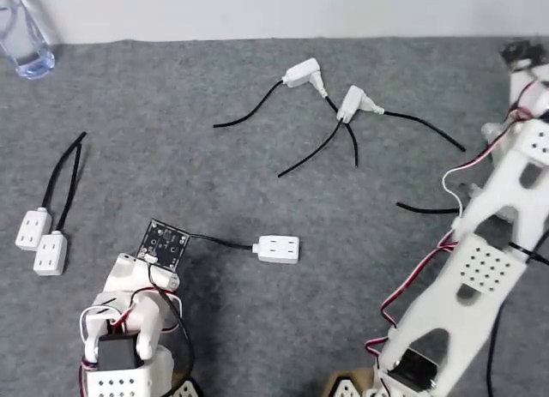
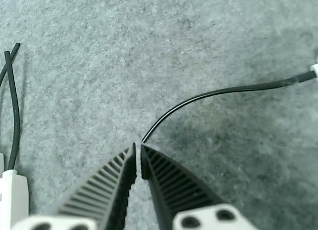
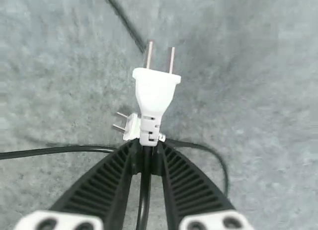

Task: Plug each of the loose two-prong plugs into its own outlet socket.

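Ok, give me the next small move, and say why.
Probably swing the right claw, shut on the white two-prong plug with prongs pointing away, toward the white outlet socket, since the left claw holds that socket's black cord.

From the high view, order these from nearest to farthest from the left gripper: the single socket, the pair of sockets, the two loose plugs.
1. Single socket, centre, its cord in the left gripper.
2. Pair of sockets, left edge.
3. Two loose plugs, right side.
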Controlling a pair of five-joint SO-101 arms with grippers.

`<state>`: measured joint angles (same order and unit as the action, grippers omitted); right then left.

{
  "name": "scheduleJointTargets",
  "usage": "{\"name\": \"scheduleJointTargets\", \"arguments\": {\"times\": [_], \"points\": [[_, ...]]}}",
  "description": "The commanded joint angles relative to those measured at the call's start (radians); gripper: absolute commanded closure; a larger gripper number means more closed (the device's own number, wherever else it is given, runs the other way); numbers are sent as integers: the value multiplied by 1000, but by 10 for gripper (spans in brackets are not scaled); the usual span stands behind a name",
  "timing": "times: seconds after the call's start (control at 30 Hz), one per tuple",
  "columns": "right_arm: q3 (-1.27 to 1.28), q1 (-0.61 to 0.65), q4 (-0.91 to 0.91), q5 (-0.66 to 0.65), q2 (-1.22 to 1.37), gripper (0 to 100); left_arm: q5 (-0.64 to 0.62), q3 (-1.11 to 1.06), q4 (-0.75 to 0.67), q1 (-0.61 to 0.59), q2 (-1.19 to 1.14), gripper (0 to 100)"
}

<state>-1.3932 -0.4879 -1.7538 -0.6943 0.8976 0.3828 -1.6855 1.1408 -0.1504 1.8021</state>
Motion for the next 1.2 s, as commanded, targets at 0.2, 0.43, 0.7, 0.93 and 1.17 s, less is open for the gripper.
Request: {"name": "scheduleJointTargets", "arguments": {"times": [0.2,0.43,0.7,0.93,1.17], "points": [[282,54,-45,-236,-222,991,6,4,3,3,17,985],[592,91,-44,-560,-449,990,6,4,3,3,17,985],[984,163,-42,-747,-680,990,6,4,2,3,17,985],[1330,214,-13,-752,-908,990,6,4,2,3,17,985],[1726,228,193,-839,-1070,990,6,4,5,3,17,985]]}}
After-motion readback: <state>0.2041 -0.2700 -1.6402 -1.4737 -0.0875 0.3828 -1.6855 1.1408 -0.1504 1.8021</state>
